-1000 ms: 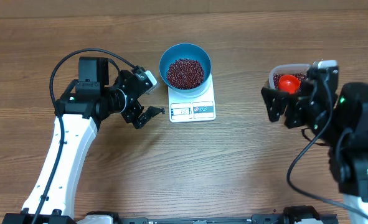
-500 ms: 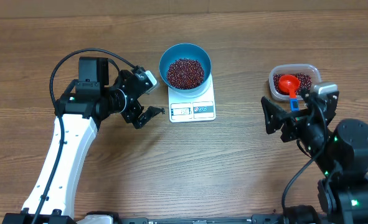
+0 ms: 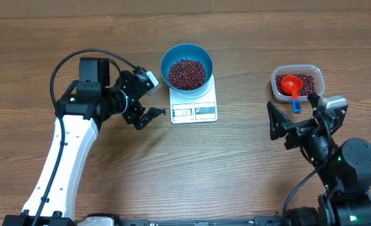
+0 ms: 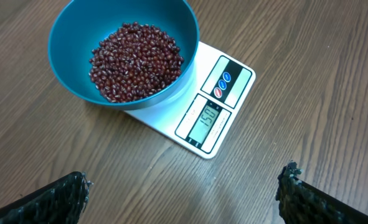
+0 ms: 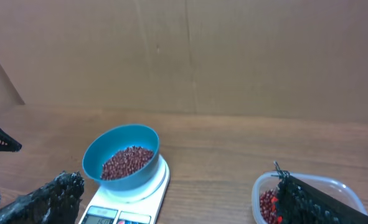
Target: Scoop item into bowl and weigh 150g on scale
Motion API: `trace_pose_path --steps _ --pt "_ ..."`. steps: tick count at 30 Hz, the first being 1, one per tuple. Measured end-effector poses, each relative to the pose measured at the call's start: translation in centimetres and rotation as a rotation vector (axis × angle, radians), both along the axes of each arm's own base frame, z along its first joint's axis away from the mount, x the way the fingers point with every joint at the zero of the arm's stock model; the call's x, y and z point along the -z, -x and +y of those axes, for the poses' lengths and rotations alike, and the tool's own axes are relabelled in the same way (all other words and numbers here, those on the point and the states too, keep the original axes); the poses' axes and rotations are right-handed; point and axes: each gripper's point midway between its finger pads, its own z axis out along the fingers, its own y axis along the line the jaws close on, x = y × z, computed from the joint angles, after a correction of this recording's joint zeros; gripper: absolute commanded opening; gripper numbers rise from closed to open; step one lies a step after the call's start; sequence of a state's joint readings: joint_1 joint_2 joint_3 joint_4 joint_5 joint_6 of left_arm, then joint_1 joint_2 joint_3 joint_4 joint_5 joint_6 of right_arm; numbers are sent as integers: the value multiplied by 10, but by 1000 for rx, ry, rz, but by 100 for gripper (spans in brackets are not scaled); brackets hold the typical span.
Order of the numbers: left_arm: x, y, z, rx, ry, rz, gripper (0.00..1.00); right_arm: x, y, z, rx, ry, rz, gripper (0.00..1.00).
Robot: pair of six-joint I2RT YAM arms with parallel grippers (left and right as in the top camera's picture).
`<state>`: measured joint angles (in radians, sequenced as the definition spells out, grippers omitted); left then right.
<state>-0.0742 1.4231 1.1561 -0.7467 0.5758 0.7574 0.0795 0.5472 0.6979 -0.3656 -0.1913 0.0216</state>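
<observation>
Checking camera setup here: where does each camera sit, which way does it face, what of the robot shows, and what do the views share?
Overhead: fixed above the table, looking straight down; both arms show, with left gripper and right gripper open.
Left wrist: on the left arm, angled down at the blue bowl of beans on the scale; its fingertips sit in the bottom corners.
Right wrist: raised, facing across the table to a cardboard wall; its fingertips partly cover the clear tub.
Shared: all three see bowl and scale.
</observation>
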Motion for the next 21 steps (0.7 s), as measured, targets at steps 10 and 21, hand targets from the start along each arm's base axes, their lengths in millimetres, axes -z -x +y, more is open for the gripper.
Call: trace_pose_path --steps 10,21 --pt "0 0 0 0 0 0 100 11 8 -2 9 -4 -64 100" --pt "0 0 0 0 0 0 99 24 16 -5 20 -12 -167 100"
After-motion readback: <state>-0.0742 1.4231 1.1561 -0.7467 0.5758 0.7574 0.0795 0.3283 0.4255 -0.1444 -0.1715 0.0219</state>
